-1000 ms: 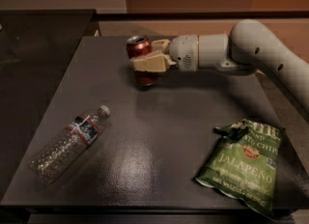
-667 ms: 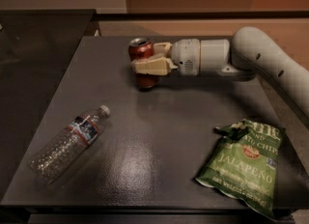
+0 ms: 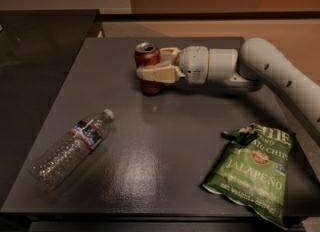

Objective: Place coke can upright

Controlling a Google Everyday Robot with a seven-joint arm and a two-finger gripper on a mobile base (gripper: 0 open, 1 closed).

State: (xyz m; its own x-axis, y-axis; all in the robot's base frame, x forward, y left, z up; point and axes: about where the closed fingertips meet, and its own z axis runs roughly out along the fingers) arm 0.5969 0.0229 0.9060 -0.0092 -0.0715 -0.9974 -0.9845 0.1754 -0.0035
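The red coke can [image 3: 148,65] stands upright on the dark table [image 3: 165,141] toward its far middle, silver top showing. My gripper [image 3: 155,65] reaches in from the right, its cream fingers [image 3: 159,72] open around the can's body at mid height. The white arm [image 3: 260,73] runs off to the right edge of the view. The can's base looks to be touching the table.
A clear plastic water bottle [image 3: 72,143] lies on its side at the front left of the table. A green jalapeño chip bag [image 3: 255,168] lies at the front right. A darker counter [image 3: 35,51] adjoins on the left.
The arm and the can have shifted slightly; the can now stands more upright, with its base down at the table.
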